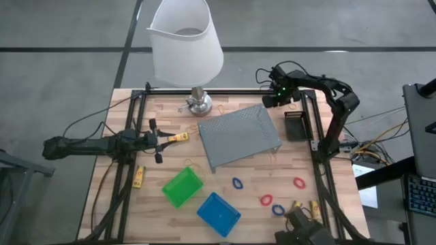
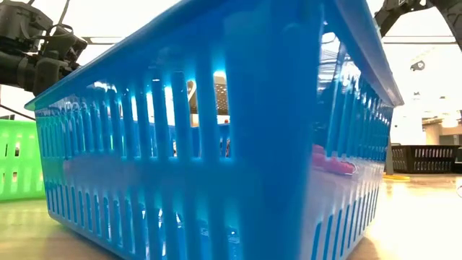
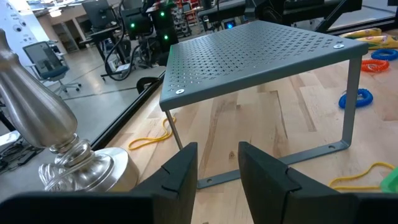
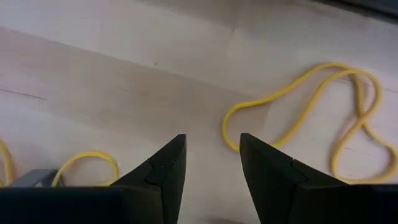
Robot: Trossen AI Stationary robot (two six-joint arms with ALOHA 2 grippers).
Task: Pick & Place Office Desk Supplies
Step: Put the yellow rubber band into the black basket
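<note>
My right gripper [image 1: 276, 101] stands open at the table's far right, fingers pointing down above a thin yellow rubber band [image 4: 298, 106] that lies flat on the wood; the fingers [image 4: 165, 165] do not touch it. My left gripper [image 1: 159, 139] waits open at the left, level, facing the grey mesh tray [image 3: 261, 50]; a yellow stick [image 1: 178, 138] lies by its tips. Red loops [image 1: 266, 200] and blue loops [image 1: 237, 183] lie near the front right. A green bin [image 1: 182, 187], a blue bin [image 1: 219, 213] and a black bin [image 1: 295, 126] stand on the table.
The white-shaded lamp [image 1: 187, 41] stands at the far edge on its metal base [image 1: 199, 104]. The mesh tray [image 1: 238, 136] takes up the middle. More yellow sticks [image 1: 139, 176] [image 1: 315, 206] and rubber bands [image 1: 193, 163] lie scattered. Black rails [image 1: 315, 129] run along the table's sides.
</note>
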